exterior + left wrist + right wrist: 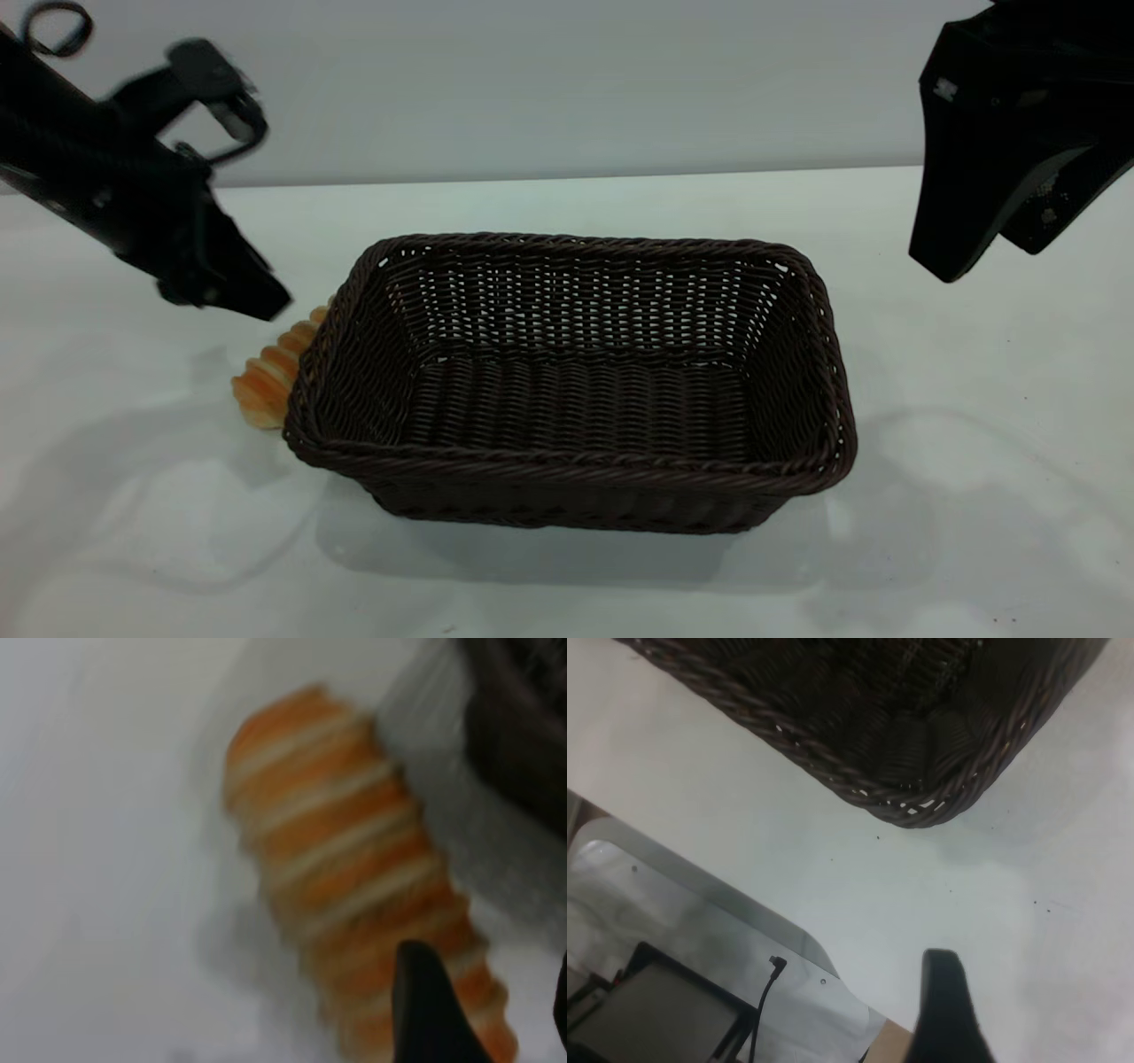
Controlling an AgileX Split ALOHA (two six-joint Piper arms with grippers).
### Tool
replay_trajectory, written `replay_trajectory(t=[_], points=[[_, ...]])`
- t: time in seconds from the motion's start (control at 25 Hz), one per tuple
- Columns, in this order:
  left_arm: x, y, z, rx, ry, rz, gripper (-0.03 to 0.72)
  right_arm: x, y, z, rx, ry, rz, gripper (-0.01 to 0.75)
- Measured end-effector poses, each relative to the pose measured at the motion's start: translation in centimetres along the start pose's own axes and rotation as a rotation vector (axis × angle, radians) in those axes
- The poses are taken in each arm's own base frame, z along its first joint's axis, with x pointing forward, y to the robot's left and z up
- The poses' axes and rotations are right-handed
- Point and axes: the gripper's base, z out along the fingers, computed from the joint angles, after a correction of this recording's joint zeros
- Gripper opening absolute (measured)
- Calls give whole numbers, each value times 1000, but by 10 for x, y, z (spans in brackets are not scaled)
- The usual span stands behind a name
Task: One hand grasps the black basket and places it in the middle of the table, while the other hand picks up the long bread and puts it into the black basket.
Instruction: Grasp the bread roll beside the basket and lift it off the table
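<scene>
The black basket (pixel 576 381) stands empty in the middle of the table (pixel 974 443). The long bread (pixel 270 377) lies on the table against the basket's left side, partly hidden by its rim. My left gripper (pixel 252 301) hovers just above the bread, open and holding nothing. In the left wrist view the bread (pixel 345 868) lies below the open left gripper (pixel 487 970), beside the basket's wall (pixel 523 726). My right gripper (pixel 983 257) is raised at the far right, above and clear of the basket, open and empty. The right wrist view shows a basket corner (pixel 921 753) and one of the fingers (pixel 948 1010).
The table's edge, a dark device and a cable (pixel 766 992) show beyond the table in the right wrist view. A grey wall (pixel 567 80) rises behind the table's back edge.
</scene>
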Motion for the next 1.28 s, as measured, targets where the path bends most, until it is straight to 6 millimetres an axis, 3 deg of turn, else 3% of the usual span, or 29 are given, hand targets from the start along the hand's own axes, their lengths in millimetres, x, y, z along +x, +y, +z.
replay_trajectory(t=[0.16,0.4,0.68,0.92,1.04,1.2,1.28], points=[[4,2,15,-13,-43,10,393,0,0,0,2,0,1,562],[6,7,19,-67,-35,-1,393,0,0,0,4,-2,9,562],[24,-2,46,35,-4,-38,393,-1,-1,0,7,-10,13,558],[32,-2,57,26,26,-101,381,-1,-1,0,7,-10,16,552],[34,1,58,-16,44,-140,308,-1,-1,0,7,-10,17,553],[36,10,53,-139,79,-210,112,-1,-1,0,7,-10,31,553],[35,19,45,-237,93,-232,63,-1,-1,0,7,-10,35,553]])
